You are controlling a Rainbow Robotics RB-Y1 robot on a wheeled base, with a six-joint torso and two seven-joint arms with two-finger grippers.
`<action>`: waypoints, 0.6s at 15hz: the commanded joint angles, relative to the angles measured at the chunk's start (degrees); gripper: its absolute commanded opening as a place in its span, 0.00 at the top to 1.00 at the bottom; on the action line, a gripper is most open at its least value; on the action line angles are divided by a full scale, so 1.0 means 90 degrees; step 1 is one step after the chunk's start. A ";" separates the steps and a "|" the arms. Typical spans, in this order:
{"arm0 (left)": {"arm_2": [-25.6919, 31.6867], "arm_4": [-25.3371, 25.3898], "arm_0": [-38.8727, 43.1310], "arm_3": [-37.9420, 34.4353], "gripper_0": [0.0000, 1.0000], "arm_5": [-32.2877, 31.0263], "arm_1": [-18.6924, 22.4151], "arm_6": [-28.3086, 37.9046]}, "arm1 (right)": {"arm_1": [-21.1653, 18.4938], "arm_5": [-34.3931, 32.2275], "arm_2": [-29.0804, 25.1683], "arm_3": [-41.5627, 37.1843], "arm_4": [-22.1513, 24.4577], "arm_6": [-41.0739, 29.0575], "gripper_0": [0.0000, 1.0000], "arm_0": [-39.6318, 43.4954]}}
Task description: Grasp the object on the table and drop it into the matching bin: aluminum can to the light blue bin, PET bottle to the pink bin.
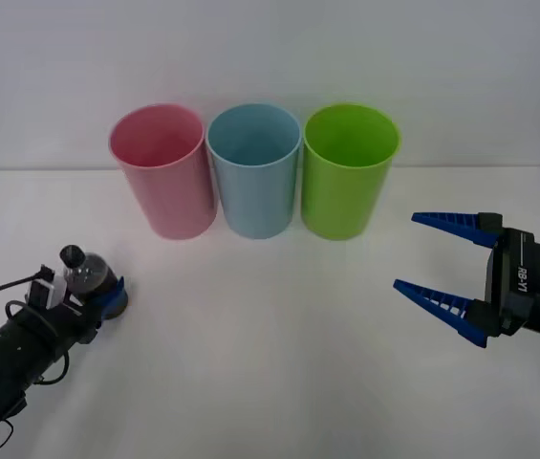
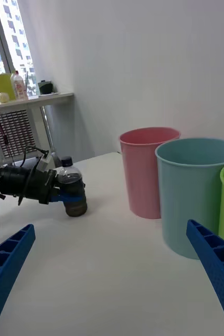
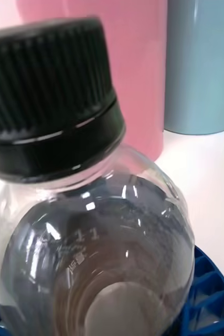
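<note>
PET bottle (image 1: 85,275): small, rigid, slick, empty; left gripper (image 1: 107,296) clasps its body, seven o'clock of pink bin (image 1: 162,170). Right gripper (image 1: 449,273): wide, idle.

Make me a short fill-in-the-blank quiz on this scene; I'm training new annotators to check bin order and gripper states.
1. The left gripper is shut on the ____.
2. In the front view, the cup between the pink bin and the green cup is coloured ____.
3. The right gripper, off to the right over the table, has its fingers ____.

Missing words: PET bottle; light blue; open
</note>
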 commanded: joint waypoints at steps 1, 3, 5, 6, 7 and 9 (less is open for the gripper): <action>0.0010 0.0017 0.0018 0.0000 1.00 -0.0133 0.0001 0.0038 | 0.0000 0.0000 0.0000 0.0000 0.0000 0.0000 0.00 0.0000; 0.0000 -0.0003 0.0037 -0.0039 1.00 -0.0240 0.0001 0.0057 | 0.0000 0.0000 0.0000 0.0000 0.0000 0.0000 0.00 0.0000; -0.0019 -0.0140 0.0301 -0.0596 1.00 -0.0191 0.0001 0.0145 | 0.0000 0.0000 0.0000 0.0000 0.0000 0.0000 0.00 0.0000; -0.0019 -0.0198 0.0418 -0.0889 1.00 -0.0162 0.0020 0.0204 | 0.0000 0.0000 0.0000 0.0000 0.0000 0.0000 0.00 0.0000; -0.0068 -0.0208 0.0496 -0.1153 1.00 -0.0103 0.0098 0.0301 | 0.0000 0.0000 0.0000 0.0000 0.0000 0.0000 0.00 0.0000; -0.0380 -0.0130 0.0682 -0.1768 1.00 0.0297 0.0382 0.0838 | 0.0000 0.0000 0.0000 0.0000 0.0000 0.0000 0.00 0.0000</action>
